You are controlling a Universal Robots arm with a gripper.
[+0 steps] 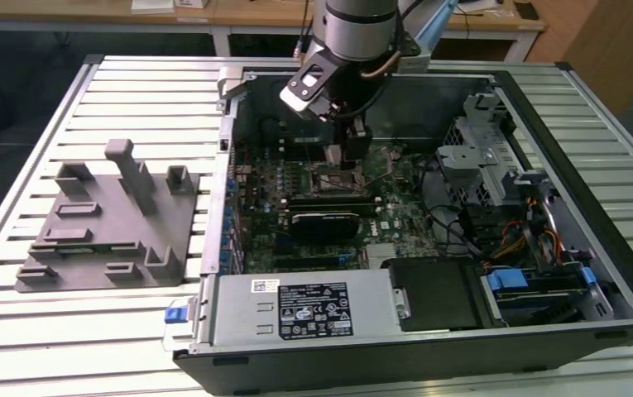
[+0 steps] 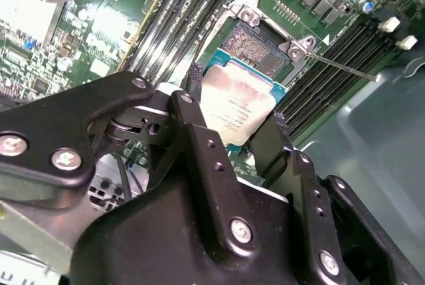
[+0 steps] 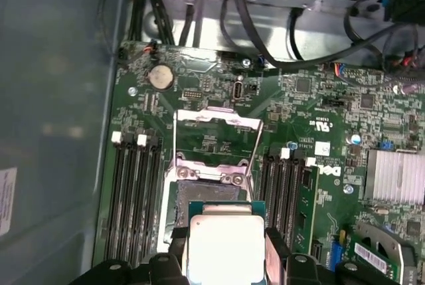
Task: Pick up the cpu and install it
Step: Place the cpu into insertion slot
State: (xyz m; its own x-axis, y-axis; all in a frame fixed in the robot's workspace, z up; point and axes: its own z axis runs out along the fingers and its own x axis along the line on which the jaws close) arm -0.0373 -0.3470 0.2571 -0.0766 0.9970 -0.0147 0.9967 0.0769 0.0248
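Note:
My gripper (image 1: 344, 147) reaches down into the open computer case (image 1: 581, 124), just above the middle of the green motherboard (image 1: 394, 194). It is shut on the cpu (image 2: 240, 107), a small square chip with a pale silver top, held by two opposite edges between the black fingers (image 2: 194, 95). In the first wrist view the cpu (image 3: 226, 244) hangs level, close over the near edge of the open socket (image 3: 199, 200). The socket's metal load plate (image 3: 216, 140) stands raised behind it. The second wrist view shows the bare socket (image 2: 260, 47) just beyond the chip.
A large grey plastic block (image 1: 107, 223) with upright tabs lies on the slatted table at the exterior view's left. Inside the case are a black ribbed module (image 1: 322, 223), a power supply (image 1: 305, 306), a drive cage (image 1: 493, 165), memory slots (image 3: 136, 192) and cables (image 3: 279, 39).

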